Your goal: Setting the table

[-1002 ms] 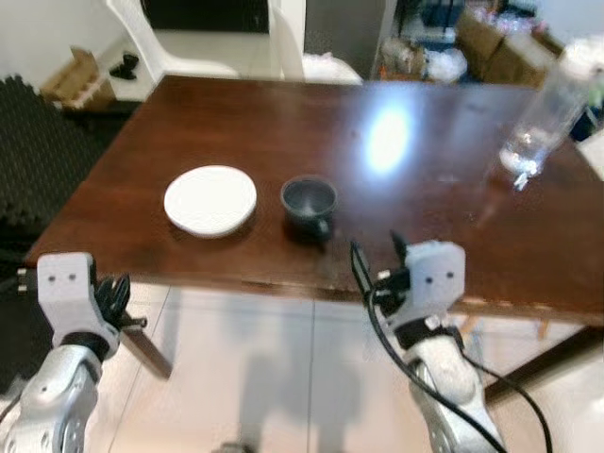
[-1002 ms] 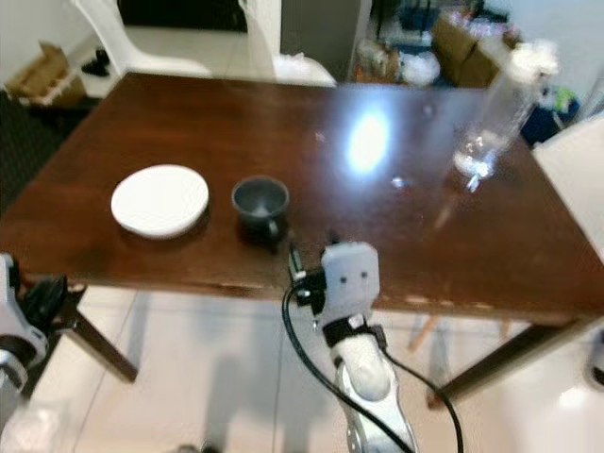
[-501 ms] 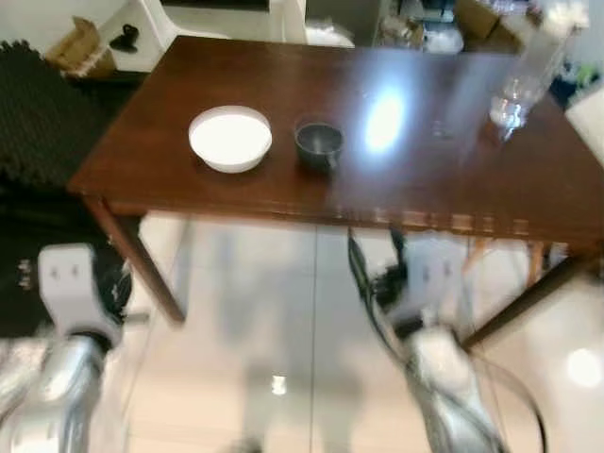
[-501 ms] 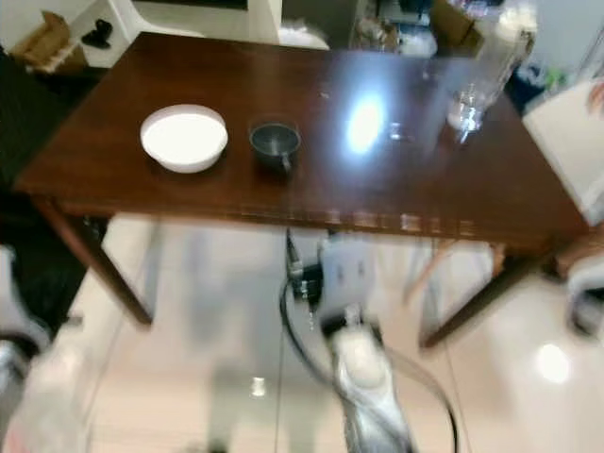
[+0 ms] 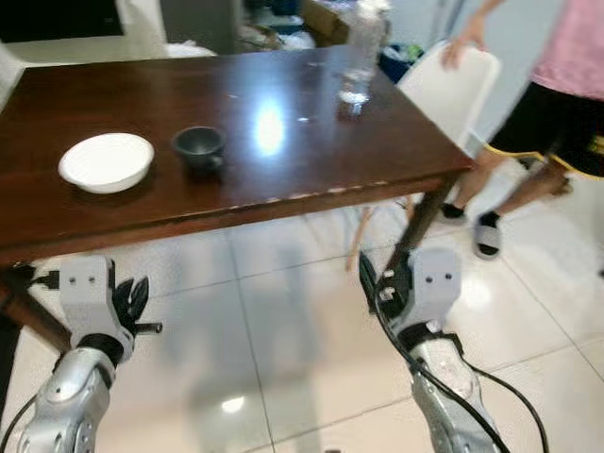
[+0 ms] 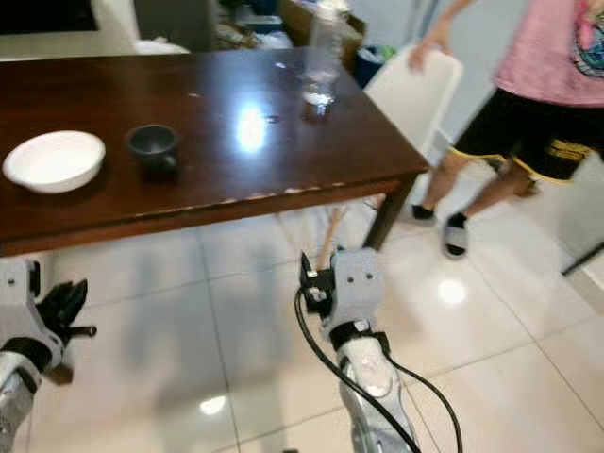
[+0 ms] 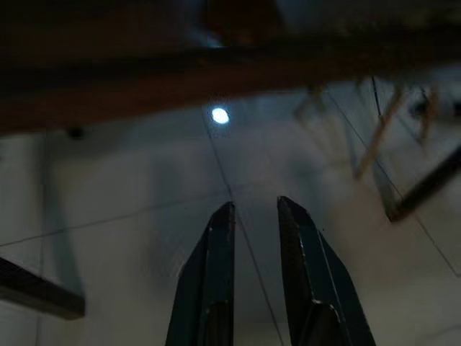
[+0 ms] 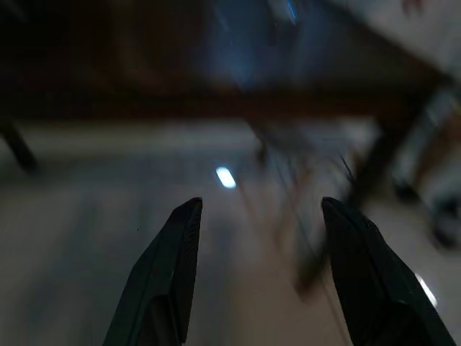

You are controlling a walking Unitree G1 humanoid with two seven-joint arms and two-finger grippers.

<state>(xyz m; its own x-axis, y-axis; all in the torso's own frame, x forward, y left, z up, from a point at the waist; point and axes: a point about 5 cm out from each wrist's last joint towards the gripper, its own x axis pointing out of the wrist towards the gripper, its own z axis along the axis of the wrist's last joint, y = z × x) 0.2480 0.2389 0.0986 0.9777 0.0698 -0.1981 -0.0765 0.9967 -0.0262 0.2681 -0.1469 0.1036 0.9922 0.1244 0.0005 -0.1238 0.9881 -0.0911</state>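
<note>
Step in hand, as judged: backing off from the desk [image 5: 283, 179] and turning right. Both arms low over the floor tiles [image 5: 283, 349], well short of the desk edge.

Left gripper [image 7: 253, 216]: fingers close together, a narrow gap between the tips, nothing held. Right gripper [image 8: 263, 216]: fingers spread wide, nothing held. Both aimed toward the underside of the desk.

Location of task items: white bowl [image 5: 106, 160] on the desk toward the robot's left; dark cup [image 5: 199, 146] just beside it, apart, upright; clear bottle [image 5: 361, 47] well apart, near the far right corner.

Procedure, recommended:
- Before any pickup, close the distance squarely to the near edge, facing bowl and cup.
- Raise the grippers above desk height before moving in; avoid contact with the edge.
- Keep clear of the person [image 5: 557, 104] standing at the white chair [image 5: 444, 90] on the right.

Materials and shapes:
- Desk: dark brown wood, polished, strong glare spot; near edge with pale worn patches.
- Bowl: round, shallow, matte white; rim grasp likely best.
- Cup: small, round, dark, dull finish; handle not clearly discernible.
- Bottle: tall, transparent, likely light and easily tipped.
- Floor: glossy pale tiles, reflective.
</note>
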